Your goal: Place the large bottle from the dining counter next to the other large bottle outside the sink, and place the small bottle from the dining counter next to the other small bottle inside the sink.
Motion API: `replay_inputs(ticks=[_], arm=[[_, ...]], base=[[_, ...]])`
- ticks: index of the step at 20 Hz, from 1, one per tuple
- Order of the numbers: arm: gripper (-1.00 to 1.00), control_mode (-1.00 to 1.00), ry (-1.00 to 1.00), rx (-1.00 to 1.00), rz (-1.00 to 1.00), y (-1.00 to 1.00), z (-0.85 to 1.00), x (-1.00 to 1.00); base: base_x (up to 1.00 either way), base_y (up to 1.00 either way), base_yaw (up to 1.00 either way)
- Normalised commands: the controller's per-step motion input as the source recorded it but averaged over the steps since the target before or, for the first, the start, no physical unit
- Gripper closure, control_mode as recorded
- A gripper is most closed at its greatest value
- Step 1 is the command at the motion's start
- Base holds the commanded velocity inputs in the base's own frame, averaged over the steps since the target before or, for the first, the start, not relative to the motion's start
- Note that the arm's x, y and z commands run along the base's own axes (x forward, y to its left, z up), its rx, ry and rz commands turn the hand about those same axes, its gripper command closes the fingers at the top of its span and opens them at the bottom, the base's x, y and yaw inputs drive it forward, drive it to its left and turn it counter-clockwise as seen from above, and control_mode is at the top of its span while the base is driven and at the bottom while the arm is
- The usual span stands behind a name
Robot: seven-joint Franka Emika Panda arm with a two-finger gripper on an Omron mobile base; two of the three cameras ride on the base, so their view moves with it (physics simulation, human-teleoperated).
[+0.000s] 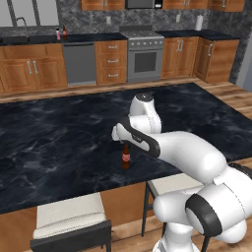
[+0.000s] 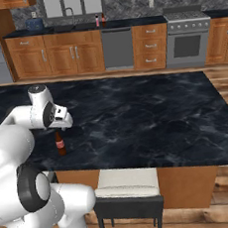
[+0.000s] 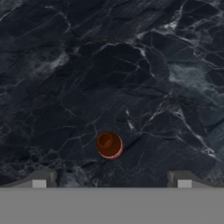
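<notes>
Left base view: a dark-brown cola-style glass bottle with a red label (image 1: 126,157) stands upright on the black marbled top of the dining counter (image 1: 59,142), near its front edge. It is the only bottle on the dining counter. The white arm's hand hangs directly above the bottle neck; the gripper's fingers are hidden behind the wrist. Far behind, on the wall worktop beside the black sink (image 1: 15,38), stand a pale pink bottle (image 1: 58,34) and a dark bottle (image 1: 64,32).

Right base view: the same bottle (image 2: 60,144) stands just below the two-finger gripper (image 2: 62,125), its long axis vertical, neck pointing up at the hand.

Hand view: the camera looks straight down the bottle's axis; the round brown bottle top (image 3: 109,145) lies between the two dark finger tips (image 3: 42,178), roughly centred and slightly ahead of them. The jaws stand fully apart and hold nothing. The coming move appears to be a straight descent along the bottle's axis.
</notes>
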Motion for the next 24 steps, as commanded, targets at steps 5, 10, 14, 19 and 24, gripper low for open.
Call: replay_inputs(ticks=[5,10,14,19,24], arm=[[-1.00,-1.00,0.00,0.00,0.00,0.11,-0.22,0.05],[-1.00,-1.00,0.00,0.00,0.00,0.08,-0.12,0.02],[-1.00,-1.00,0.00,0.00,0.00,0.00,0.00,0.03],[-1.00,-1.00,0.00,0.00,0.00,0.00,0.01,0.19],[-1.00,-1.00,0.00,0.00,0.00,0.00,0.05,0.07]], base=[[0.00,0.00,0.00],[0.00,0.00,0.00],[0.00,0.00,0.00],[0.00,0.00,0.00],[0.00,0.00,0.00]])
